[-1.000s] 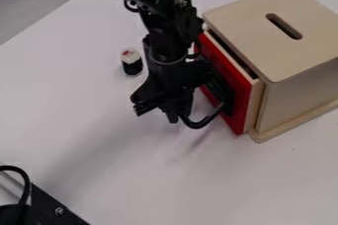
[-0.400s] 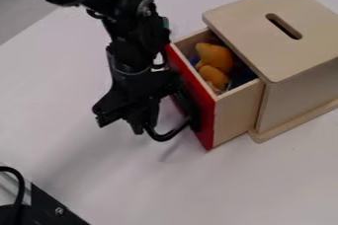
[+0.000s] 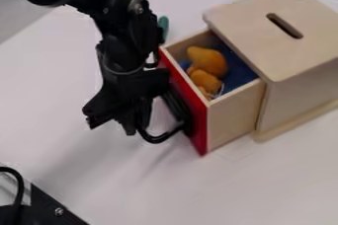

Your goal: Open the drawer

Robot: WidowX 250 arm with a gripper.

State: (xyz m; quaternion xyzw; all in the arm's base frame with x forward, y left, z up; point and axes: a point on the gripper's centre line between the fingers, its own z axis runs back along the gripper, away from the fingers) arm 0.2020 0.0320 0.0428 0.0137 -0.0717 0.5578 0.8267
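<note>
Drawer (image 3: 234, 118) first, since that's the job: it's right beside the claw (image 3: 113, 120), on the side toward the box, and well out of its housing. Can't tell if the claw is apart or together, dark on dark down there. It hangs low at the black handle (image 3: 157, 138), and I'd guess that's because a pull from there, away from the box, slides the thing straight out.

Just past the handle is the red front (image 3: 200, 132), facing the claw so the handle sits on its side. Behind that are some orange lumps (image 3: 208, 62), soft toys maybe, lying on something blue (image 3: 236, 73). They're nearer the front than the back, so imo a hard jerk could shift them.

Farther from the claw is the wooden box (image 3: 280, 36) with a slot (image 3: 284, 25) in its top. It rests on the counter (image 3: 132, 184), and its weight probably helps it resist the pull. Looks basically done to me; I'd ease off the handle next without nudging the front back in.
</note>
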